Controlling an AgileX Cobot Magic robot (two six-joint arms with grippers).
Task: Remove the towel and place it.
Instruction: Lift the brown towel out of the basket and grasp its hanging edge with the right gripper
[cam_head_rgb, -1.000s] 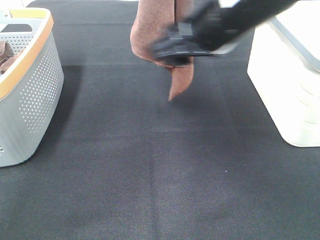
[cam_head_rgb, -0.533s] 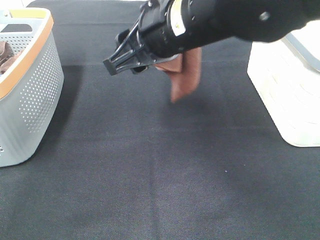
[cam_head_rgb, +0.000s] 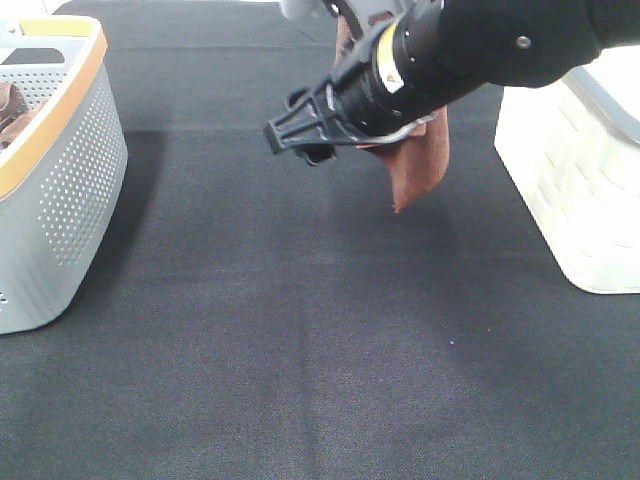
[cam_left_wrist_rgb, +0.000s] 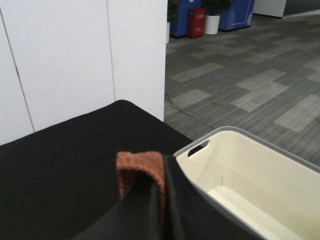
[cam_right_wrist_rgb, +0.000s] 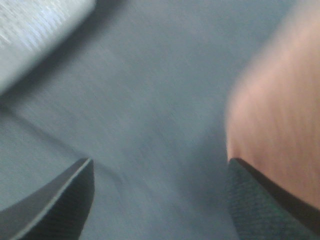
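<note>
Left gripper (cam_left_wrist_rgb: 161, 172): my fingers are pinched together on a fold of the towel (cam_left_wrist_rgb: 140, 165); I carry it from above.
Right gripper (cam_right_wrist_rgb: 160, 162): jaws stand wide with nothing between them; the blurred rust-brown cloth lies just outside one finger.
Towel: in the high view the towel (cam_head_rgb: 420, 165) hangs in the air, long axis up and down, its lower corner pointing at the black mat (cam_head_rgb: 300, 350) and not touching it.
Towel from right gripper: the right gripper (cam_head_rgb: 292, 138) points toward the grey basket (cam_head_rgb: 70, 180), so the cloth lies behind it, partly hidden by my forearm.
Nearer arm: the left, since it alone grips.
Drop place: I judge it to be the white bin (cam_head_rgb: 570, 200), near the cloth on the side away from the basket; the left wrist view shows the white bin (cam_left_wrist_rgb: 240, 175) bare inside.
</note>
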